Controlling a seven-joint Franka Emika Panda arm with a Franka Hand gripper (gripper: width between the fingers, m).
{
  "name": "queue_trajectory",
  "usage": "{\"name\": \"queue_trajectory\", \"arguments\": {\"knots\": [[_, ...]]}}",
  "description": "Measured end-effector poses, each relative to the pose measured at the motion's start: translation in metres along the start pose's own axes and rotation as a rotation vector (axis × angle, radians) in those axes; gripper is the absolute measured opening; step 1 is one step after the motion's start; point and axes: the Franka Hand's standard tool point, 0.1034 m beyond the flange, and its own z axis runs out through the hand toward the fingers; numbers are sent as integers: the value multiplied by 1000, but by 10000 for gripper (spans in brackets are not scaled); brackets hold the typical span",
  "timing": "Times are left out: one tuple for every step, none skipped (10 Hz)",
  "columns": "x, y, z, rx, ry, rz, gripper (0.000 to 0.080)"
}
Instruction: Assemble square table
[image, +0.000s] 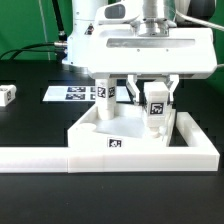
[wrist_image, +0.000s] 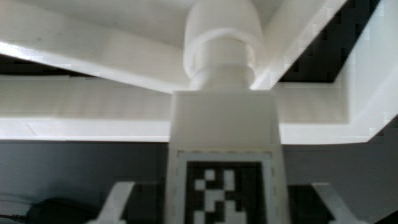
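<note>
The square table's white slab (image: 128, 128) lies flat with its raised rim against the white barrier. In the exterior view one tagged white leg (image: 103, 95) stands upright at the slab's far corner, on the left. My gripper (image: 155, 102) hangs at a slant over the slab, shut on a second tagged leg (image: 156, 108) that stands upright. In the wrist view this leg (wrist_image: 226, 130) runs from between my fingers (wrist_image: 121, 200) to a rounded end at the slab (wrist_image: 107, 100). My gripper (wrist_image: 228, 205) holds it by the tagged sides.
The long white L-shaped barrier (image: 40, 157) runs along the front and round the slab's right side. The marker board (image: 70, 93) lies behind the slab on the black table. A loose tagged leg (image: 7, 95) lies at the exterior view's far left.
</note>
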Motion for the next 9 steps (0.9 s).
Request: {"name": "queue_trajectory", "arguments": {"knots": [[0, 0, 0, 0, 1, 0, 290], [0, 0, 0, 0, 1, 0, 290], [0, 0, 0, 0, 1, 0, 290], [0, 0, 0, 0, 1, 0, 290], [0, 0, 0, 0, 1, 0, 290], [0, 0, 0, 1, -1, 0, 290], [1, 0, 1, 2, -4, 1, 290], [2, 0, 2, 5, -14, 0, 290], [6, 0, 3, 9, -20, 1, 290]]}}
